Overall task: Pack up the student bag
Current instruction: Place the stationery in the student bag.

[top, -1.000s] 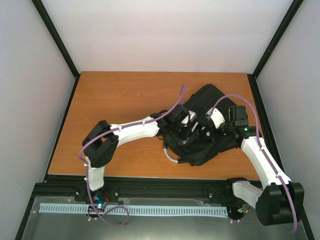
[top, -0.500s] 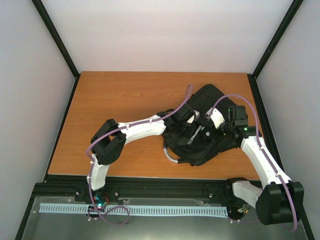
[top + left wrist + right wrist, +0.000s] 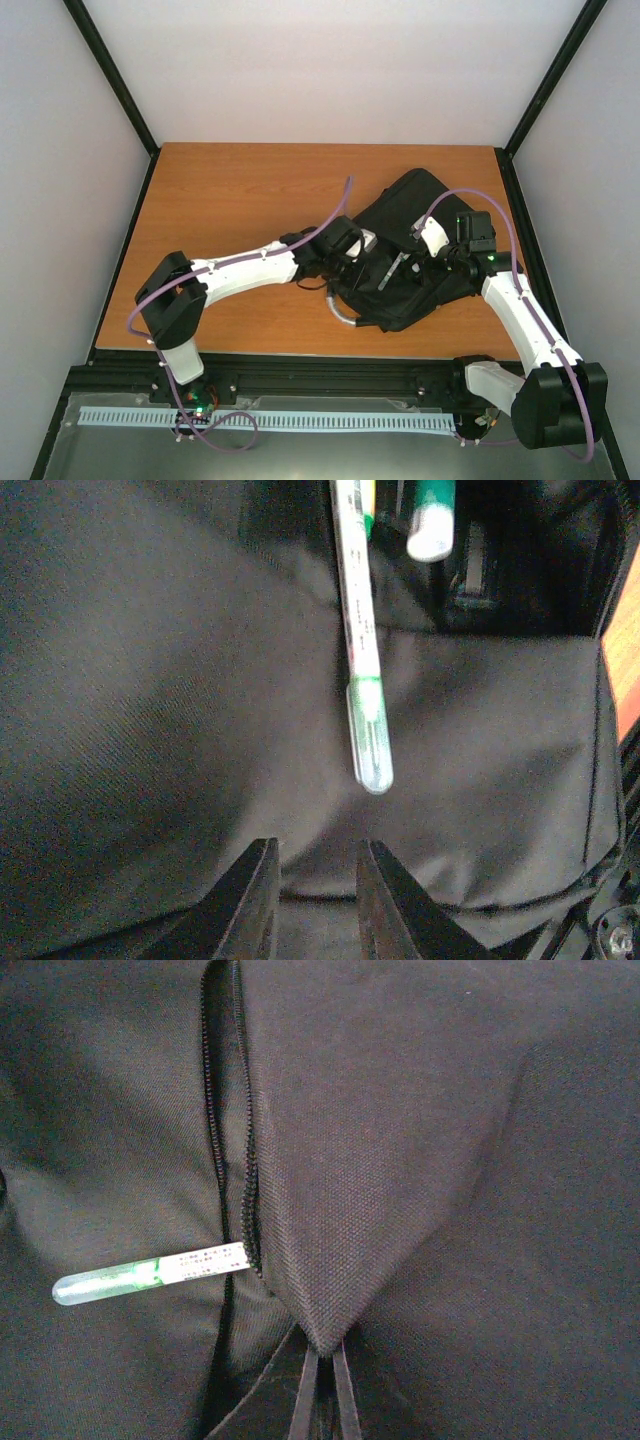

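Note:
The student bag (image 3: 415,215), a large black backpack, lies at the right of the table. A clear pen with a green band (image 3: 362,680) pokes out of its zipped front pocket, beside a green-and-white marker (image 3: 430,525). The pen (image 3: 150,1275) also shows in the right wrist view, lying across the zip (image 3: 245,1200). My left gripper (image 3: 318,845) hovers just short of the pen's tip, open by a small gap with nothing between its fingers; it sits at the bag's left edge (image 3: 352,252). My right gripper (image 3: 325,1345) is shut on a fold of the pocket's fabric, holding it up (image 3: 432,268).
The bag's curved grey handle (image 3: 340,310) sticks out towards the near edge. Bare orange tabletop (image 3: 230,200) spreads to the left and back of the bag. Black frame posts (image 3: 520,125) stand at the table's corners.
My left gripper opened, let go of the pen and drew back left from the pocket. The pen stays sticking out. The right gripper has kept its hold.

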Available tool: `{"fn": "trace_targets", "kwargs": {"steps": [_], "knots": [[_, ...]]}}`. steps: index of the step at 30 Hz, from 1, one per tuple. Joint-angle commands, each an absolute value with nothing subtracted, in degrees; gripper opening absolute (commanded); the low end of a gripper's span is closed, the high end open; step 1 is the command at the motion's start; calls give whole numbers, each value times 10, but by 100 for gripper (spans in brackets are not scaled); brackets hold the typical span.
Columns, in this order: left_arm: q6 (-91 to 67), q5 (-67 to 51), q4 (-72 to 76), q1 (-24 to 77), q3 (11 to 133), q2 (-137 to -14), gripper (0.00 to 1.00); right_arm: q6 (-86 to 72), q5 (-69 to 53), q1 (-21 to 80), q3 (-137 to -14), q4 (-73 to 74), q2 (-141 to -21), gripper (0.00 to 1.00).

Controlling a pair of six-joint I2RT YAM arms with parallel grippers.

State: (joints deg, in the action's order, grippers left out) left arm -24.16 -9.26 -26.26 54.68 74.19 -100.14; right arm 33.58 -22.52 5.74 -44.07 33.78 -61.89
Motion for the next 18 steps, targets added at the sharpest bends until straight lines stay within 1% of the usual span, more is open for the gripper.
{"fn": "trace_targets", "kwargs": {"steps": [1, 5, 9, 18], "knots": [[-248, -149, -236, 552, 701, -989, 18, 341, -246, 60, -446, 333, -618, 3], [-246, -172, -212, 559, 685, -995, 7, 340, -246, 60, -446, 334, -618, 3], [-246, -186, -201, 561, 689, -1012, 1, 341, -245, 60, -446, 335, -618, 3], [-236, -215, -197, 562, 727, -1061, 1, 341, -243, 60, -446, 334, -619, 3]]}}
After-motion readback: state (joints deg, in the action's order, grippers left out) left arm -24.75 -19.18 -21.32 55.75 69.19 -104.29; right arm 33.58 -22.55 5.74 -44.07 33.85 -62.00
